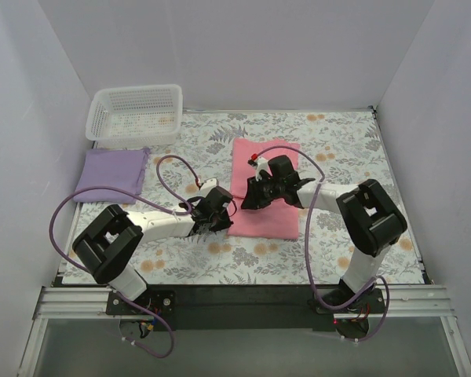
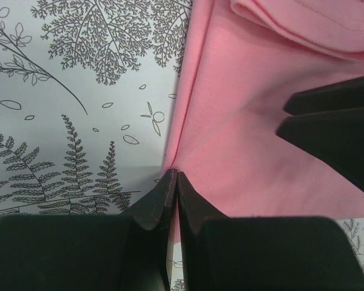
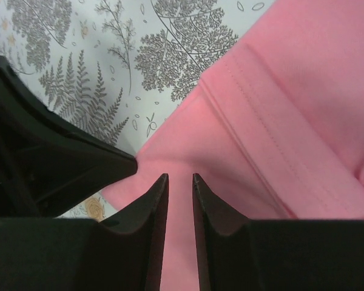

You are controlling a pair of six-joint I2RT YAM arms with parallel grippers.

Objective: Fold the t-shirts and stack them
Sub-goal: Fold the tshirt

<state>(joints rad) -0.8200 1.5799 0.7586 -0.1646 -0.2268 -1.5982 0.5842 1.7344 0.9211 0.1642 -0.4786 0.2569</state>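
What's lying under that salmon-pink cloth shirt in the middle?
The floral-print tablecloth shows around the edges of the salmon-pink cloth shirt, so it lies on that. Anything directly beneath is covered.

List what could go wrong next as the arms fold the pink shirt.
The left gripper is shut right at the edge of the pink shirt; it may hold too little cloth and slip off. The right gripper, jaws slightly apart, sits close beside it, so the two could collide or bunch the fold.

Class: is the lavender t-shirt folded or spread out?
Folded: the lavender t-shirt lies as a neat compact rectangle, no sleeves or collar showing.
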